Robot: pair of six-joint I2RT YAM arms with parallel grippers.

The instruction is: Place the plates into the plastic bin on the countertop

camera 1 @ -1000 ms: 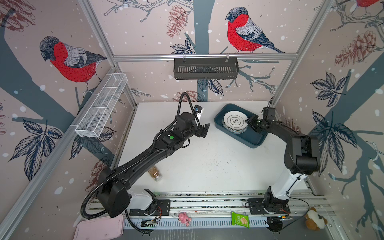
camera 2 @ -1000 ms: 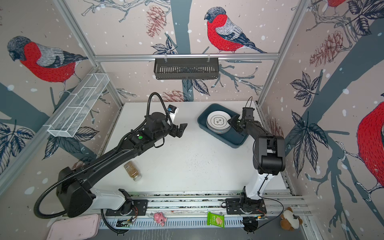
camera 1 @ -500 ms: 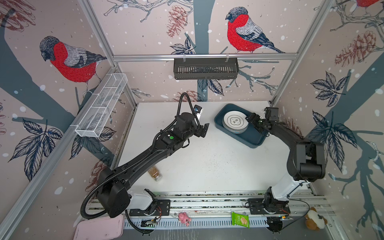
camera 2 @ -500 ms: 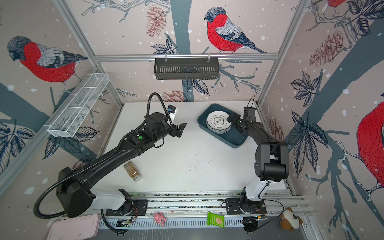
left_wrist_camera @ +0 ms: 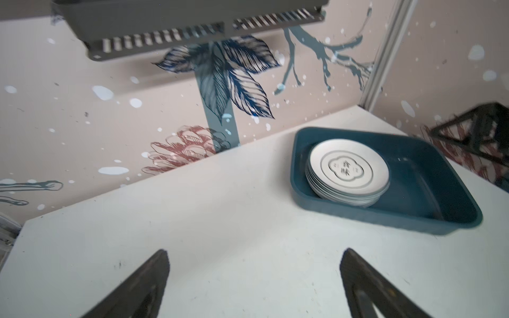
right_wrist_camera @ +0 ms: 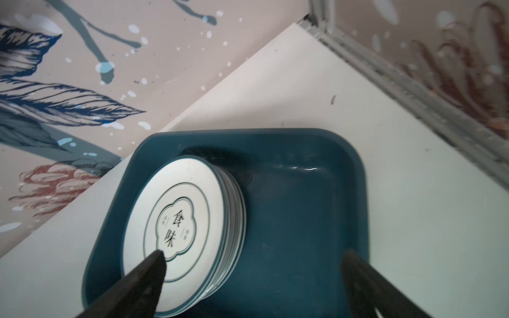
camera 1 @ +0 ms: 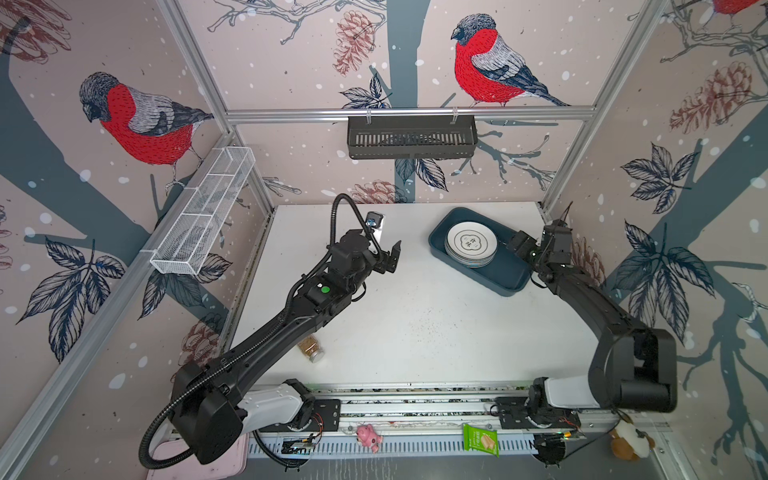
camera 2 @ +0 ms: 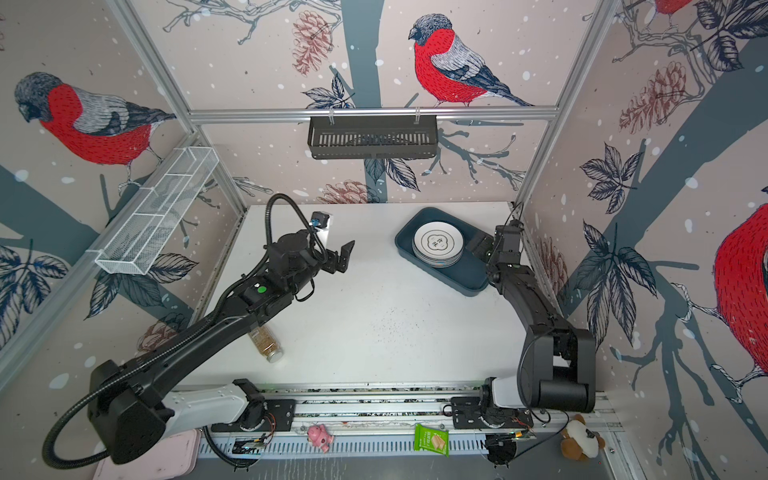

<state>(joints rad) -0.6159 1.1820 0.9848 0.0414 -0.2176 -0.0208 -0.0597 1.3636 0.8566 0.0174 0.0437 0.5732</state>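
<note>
- Surface [camera 1: 415, 324]: white and speckled. No loose plate shows on it in either top view.
- Plastic bin [camera 1: 505, 276]: teal, at the far right of the surface, set at a slant. It sits where it did 1 second ago.
- Plates [camera 1: 469, 245]: 1 stack in the bin's end nearer the back wall, with a cloud-outline plate on top and the rims slightly staggered. The rims are too close to count. The bin's other end is bare.
- Right claw [right_wrist_camera: 253, 256]: this is the change. 1 second ago it was at the stack's edge. Now it has lifted a little, still by the stack, jaws spread wide with nothing between them. My reading is that the top plate has just been released and that drop is done.
- Left claw [left_wrist_camera: 253, 256]: released and empty, hovering over bare surface left of the bin, moved a little to the left.
- Spice jar [camera 1: 311, 348]: lies on its side under the left arm. It is not a task item.
- Judgement: with no plate seen outside the bin, the task looks at or near its end.
</note>
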